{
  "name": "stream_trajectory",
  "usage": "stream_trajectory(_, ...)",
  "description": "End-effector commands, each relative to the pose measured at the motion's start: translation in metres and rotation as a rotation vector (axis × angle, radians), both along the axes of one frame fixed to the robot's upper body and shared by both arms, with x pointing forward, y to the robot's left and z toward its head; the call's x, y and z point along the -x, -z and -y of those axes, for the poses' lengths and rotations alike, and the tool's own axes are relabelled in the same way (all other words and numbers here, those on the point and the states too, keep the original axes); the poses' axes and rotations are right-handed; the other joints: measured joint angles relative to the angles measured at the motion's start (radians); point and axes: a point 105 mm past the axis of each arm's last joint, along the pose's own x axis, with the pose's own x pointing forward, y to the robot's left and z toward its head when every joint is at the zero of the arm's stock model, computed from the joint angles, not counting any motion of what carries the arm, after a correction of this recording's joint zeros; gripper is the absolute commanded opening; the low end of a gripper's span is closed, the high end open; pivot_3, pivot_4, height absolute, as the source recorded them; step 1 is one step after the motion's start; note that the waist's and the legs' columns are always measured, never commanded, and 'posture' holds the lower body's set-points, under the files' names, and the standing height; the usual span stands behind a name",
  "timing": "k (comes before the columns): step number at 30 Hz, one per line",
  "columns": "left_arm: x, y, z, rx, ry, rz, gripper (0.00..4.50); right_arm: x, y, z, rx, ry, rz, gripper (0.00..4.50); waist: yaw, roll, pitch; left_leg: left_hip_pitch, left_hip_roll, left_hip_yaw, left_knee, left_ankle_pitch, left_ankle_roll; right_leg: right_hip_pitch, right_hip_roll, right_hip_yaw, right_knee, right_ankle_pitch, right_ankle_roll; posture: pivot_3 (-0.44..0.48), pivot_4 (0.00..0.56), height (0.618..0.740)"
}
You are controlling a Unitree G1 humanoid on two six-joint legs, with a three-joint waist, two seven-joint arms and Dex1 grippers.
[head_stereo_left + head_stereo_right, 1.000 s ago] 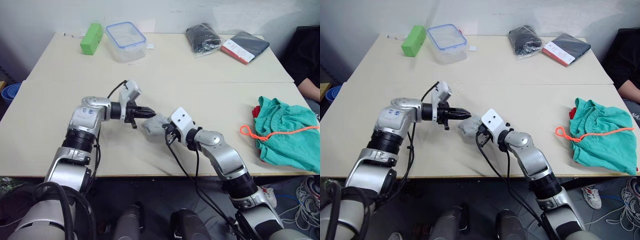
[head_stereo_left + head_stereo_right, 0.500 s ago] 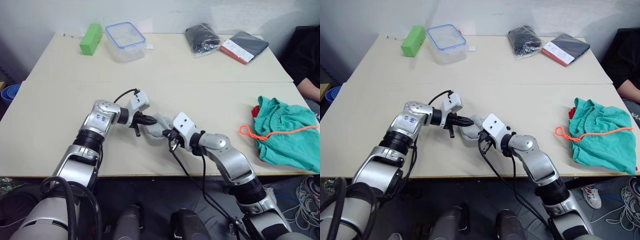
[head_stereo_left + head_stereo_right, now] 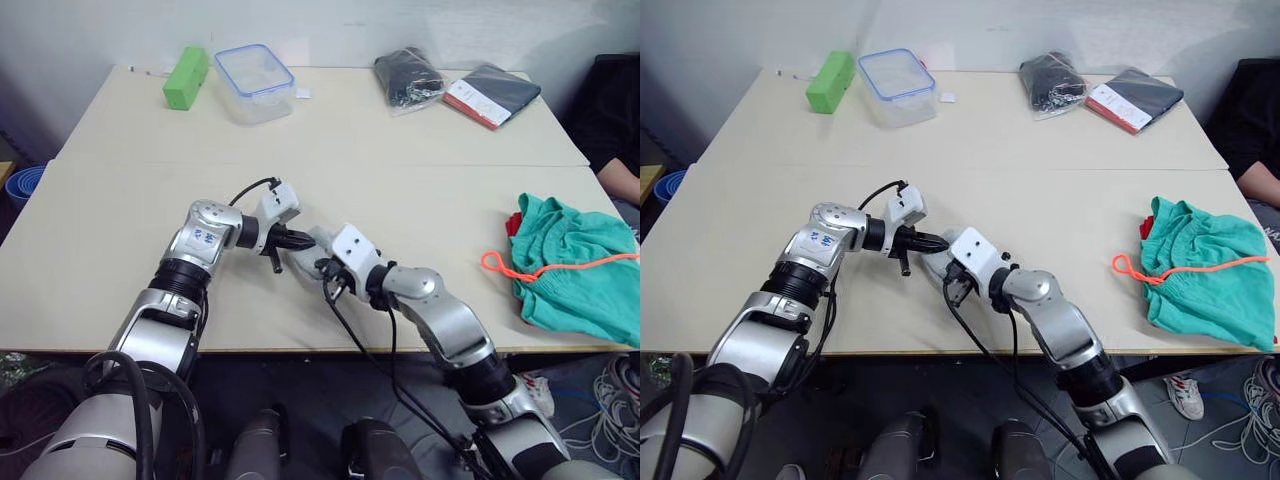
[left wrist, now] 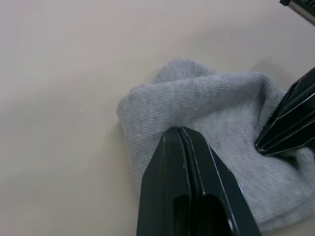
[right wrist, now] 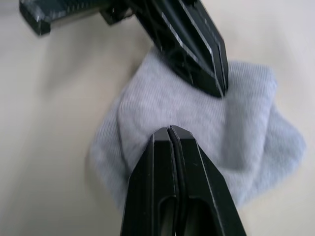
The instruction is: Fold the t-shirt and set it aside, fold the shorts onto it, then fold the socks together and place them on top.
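Over the last second the left gripper (image 4: 179,133) and right gripper (image 5: 169,132) came together on the socks (image 4: 206,108) at mid-table, each with fingers pressed together, tips on the knit. Shorts (image 3: 575,260) sat stacked on the t-shirt (image 3: 514,222) at the right edge, so this looked like the final sock fold.

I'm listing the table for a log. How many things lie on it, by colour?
Green: 2, block, shorts
Red: 1, t-shirt
Grey: 1, socks
Clear: 1, box
Black: 2, bag, book
Total: 7
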Motion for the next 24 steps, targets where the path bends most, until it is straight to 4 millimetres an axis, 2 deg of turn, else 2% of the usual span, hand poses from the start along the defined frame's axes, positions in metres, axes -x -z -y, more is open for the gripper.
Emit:
stream_trajectory(1, 0.001, -0.001, -0.004, -0.001, -0.008, 0.017, 0.04, 0.008, -0.002, 0.014, -0.025, -0.002, -0.036, 0.0, 0.0, 0.0, 0.0, 0.0, 0.0, 0.0, 0.0, 0.0, 0.0, 0.0, 0.0, 0.0, 0.0, 0.0, 0.0, 0.0, 0.15, 0.74)
stream_trajectory(4, 0.005, -0.002, -0.001, 0.006, 0.012, 0.022, 0.04, 0.012, -0.013, 0.02, -0.13, -0.005, -0.1, 0.0, 0.0, 0.0, 0.0, 0.0, 0.0, 0.0, 0.0, 0.0, 0.0, 0.0, 0.0, 0.0, 0.0, 0.0, 0.0, 0.0, 0.15, 0.74)
stream_trajectory(6, 0.005, -0.001, -0.001, -0.007, 0.01, 0.043, 0.04, 0.008, -0.021, 0.031, -0.232, 0.028, -0.204, 0.0, 0.0, 0.0, 0.0, 0.0, 0.0, 0.0, 0.0, 0.0, 0.0, 0.0, 0.0, 0.0, 0.0, 0.0, 0.0, 0.0, 0.15, 0.74)
stream_trajectory(12, 0.005, 0.002, -0.005, -0.042, 0.0, 0.116, 0.0, -0.01, -0.034, 0.054, -0.475, 0.083, -0.514, 1.97, 0.0, 0.0, 0.0, 0.0, 0.0, 0.0, 0.0, 0.0, 0.0, 0.0, 0.0, 0.0, 0.0, 0.0, 0.0, 0.0, 0.15, 0.74)
stream_trajectory(15, 0.008, 0.003, -0.006, -0.039, -0.006, 0.133, 0.0, -0.015, -0.028, 0.053, -0.502, 0.097, -0.628, 3.02, -0.001, 0.0, 0.0, 0.0, 0.0, 0.0, -0.001, 0.0, 0.0, 0.0, 0.0, 0.0, 0.0, 0.0, 0.0, 0.0, 0.15, 0.74)
stream_trajectory(19, 0.012, 0.005, -0.007, -0.043, -0.011, 0.146, 0.0, -0.019, -0.019, 0.04, -0.541, 0.083, -0.76, 4.43, -0.005, 0.0, 0.0, 0.0, 0.0, 0.0, -0.001, 0.0, 0.0, -0.001, 0.0, 0.0, 0.0, 0.0, 0.0, 0.0, 0.15, 0.74)
stream_trajectory(24, 0.015, 0.006, -0.013, -0.047, -0.036, 0.151, 0.0, -0.021, -0.015, 0.013, -0.598, 0.027, -0.865, 4.47, -0.011, 0.0, 0.0, 0.001, 0.001, 0.001, -0.002, 0.0, 0.0, -0.001, 0.0, 0.001, 0.001, 0.0, 0.0, 0.0, 0.15, 0.74)
